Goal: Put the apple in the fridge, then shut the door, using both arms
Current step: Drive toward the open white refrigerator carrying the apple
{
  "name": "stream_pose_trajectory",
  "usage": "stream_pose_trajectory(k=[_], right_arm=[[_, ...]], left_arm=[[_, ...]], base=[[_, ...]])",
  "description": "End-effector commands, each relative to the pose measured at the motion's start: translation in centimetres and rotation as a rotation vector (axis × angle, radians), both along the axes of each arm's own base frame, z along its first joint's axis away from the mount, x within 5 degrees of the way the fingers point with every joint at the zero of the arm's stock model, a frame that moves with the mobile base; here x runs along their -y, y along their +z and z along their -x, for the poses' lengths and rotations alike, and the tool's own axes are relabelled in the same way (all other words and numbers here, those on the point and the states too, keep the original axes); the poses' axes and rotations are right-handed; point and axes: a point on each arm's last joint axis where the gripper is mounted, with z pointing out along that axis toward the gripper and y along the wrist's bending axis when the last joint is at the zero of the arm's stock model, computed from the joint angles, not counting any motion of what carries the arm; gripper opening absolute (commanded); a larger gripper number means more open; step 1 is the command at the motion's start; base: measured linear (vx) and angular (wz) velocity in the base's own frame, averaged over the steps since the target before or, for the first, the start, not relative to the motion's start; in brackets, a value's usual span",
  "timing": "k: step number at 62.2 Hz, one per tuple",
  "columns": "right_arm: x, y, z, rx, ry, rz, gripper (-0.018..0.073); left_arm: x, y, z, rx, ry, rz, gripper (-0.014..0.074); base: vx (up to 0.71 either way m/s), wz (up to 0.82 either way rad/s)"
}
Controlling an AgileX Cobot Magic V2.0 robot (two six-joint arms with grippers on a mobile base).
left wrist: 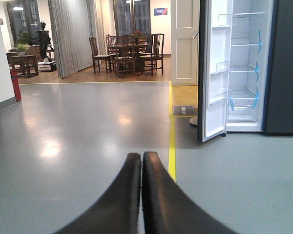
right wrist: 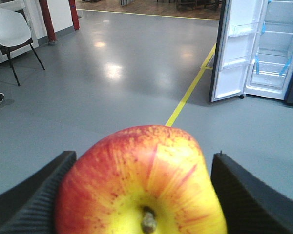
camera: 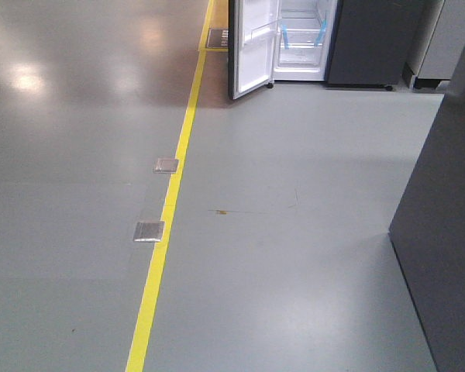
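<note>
This is looking like a large test hall staged with home corners: a glossy grey floor (camera: pixel 294 271) is carrying a yellow taped line (camera: pixel 167 225) and metal floor plates (camera: pixel 149 231), a fridge (camera: pixel 302 46) is standing open at one o'clock, and wooden dining chairs (left wrist: pixel 129 53) are sitting beyond at eleven o'clock.

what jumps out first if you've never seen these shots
The red and yellow apple fills the right wrist view, clamped in the right gripper. Across the grey floor stands the fridge, white inside, its door wide open. A yellow floor line runs toward it, and the left gripper is shut and empty.
</note>
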Motion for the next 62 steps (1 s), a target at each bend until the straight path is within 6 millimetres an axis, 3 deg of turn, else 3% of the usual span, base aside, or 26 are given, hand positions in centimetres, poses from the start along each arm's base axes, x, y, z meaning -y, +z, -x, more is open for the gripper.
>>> stream_pose_trajectory(k=[1,62], right_arm=[[0.07,1.27,-0.18,0.083,-0.015,-0.033,-0.0006],[0.07,1.27,-0.18,0.083,-0.015,-0.033,-0.0006]], left_arm=[[-0.08,-0.01,0.07,0.064,0.008,0.008,-0.0006],[-0.08,-0.01,0.07,0.064,0.008,0.008,-0.0006]], base=[[0.27,0.03],[0.30,-0.03]])
